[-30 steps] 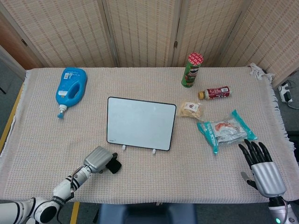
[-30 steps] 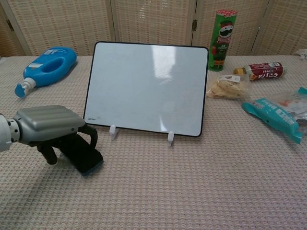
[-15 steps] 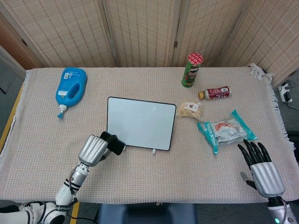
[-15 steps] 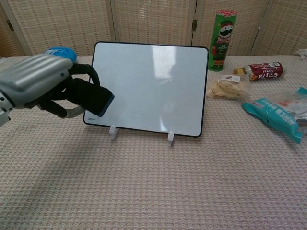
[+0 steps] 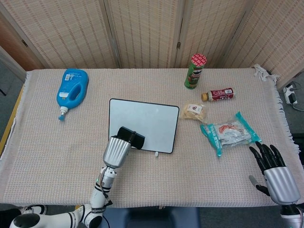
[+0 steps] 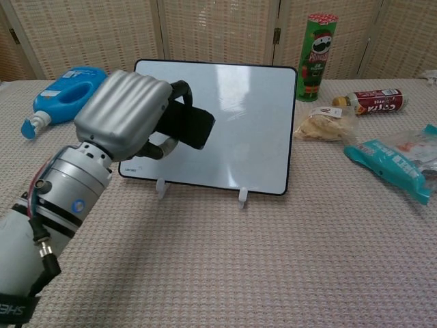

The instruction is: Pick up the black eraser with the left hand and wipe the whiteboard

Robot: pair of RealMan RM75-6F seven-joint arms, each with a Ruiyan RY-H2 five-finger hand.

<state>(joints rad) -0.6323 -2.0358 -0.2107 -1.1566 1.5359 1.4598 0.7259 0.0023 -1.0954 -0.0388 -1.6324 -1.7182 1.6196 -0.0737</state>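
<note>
the left hand point(image 6: 126, 113) grips the black eraser point(image 6: 186, 125) at its nine o'clock, before the whiteboard point(image 6: 239, 116); right hand point(image 5: 276, 173) spread.

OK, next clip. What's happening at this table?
The robot's left hand grips a black eraser and holds it up in front of the whiteboard, which stands on small feet in the middle of the table. Whether the eraser touches the board can't be told. The right hand is near the table's right front corner, fingers apart, holding nothing. A blue bottle, a chip can and some snack packets lie around, untouched.
</note>
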